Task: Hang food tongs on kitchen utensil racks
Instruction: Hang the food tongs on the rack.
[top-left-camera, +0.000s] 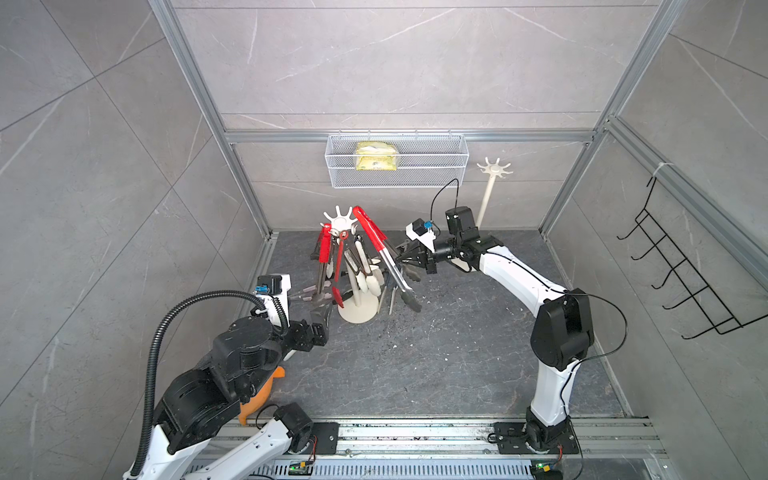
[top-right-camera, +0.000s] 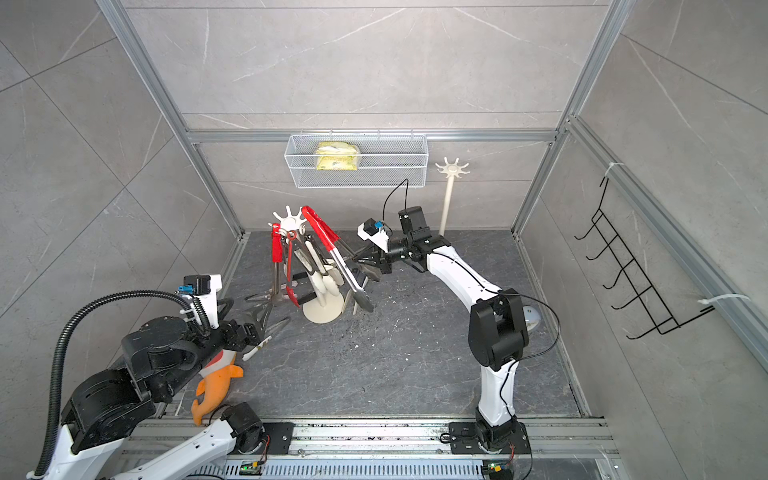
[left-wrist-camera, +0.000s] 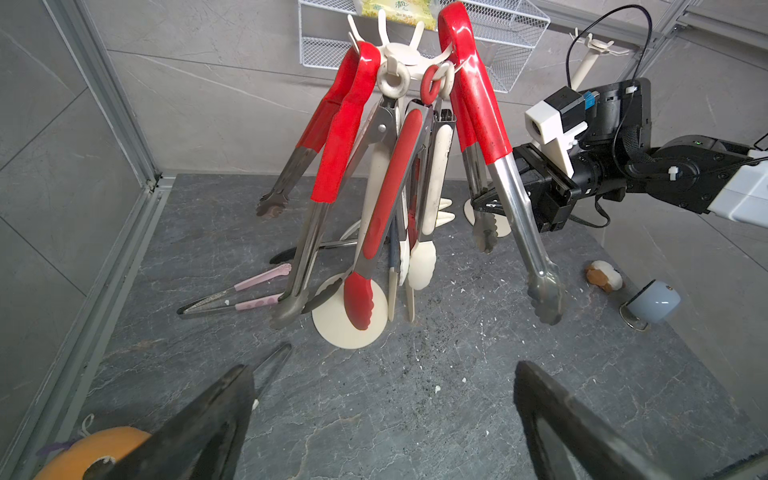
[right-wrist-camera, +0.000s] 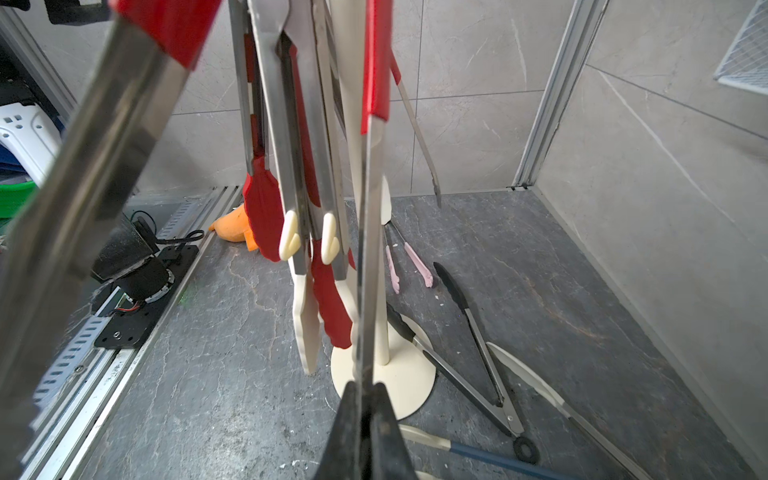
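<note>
A cream utensil rack (top-left-camera: 341, 222) stands at the back left of the floor with several food tongs hanging from its hooks, red-sleeved and cream-tipped. The largest red-sleeved tongs (top-left-camera: 374, 232) hang on its right side, arms spread. My right gripper (right-wrist-camera: 365, 395) is shut on one steel arm of those tongs (right-wrist-camera: 368, 249), seen also in a top view (top-right-camera: 355, 259). My left gripper (left-wrist-camera: 382, 395) is open and empty above bare floor in front of the rack's base (left-wrist-camera: 332, 328). Pink-tipped tongs (left-wrist-camera: 249, 291), black-tipped tongs (right-wrist-camera: 457, 299) and blue-handled tongs (right-wrist-camera: 498, 457) lie on the floor.
A second cream rack (top-left-camera: 493, 168) stands bare at the back right. A wire basket (top-left-camera: 436, 166) with a yellow packet hangs on the back wall. A black wire hook rack (top-left-camera: 681, 274) is on the right wall. An orange toy (top-right-camera: 216, 382) and a pale blue cup (left-wrist-camera: 654, 301) lie on the floor.
</note>
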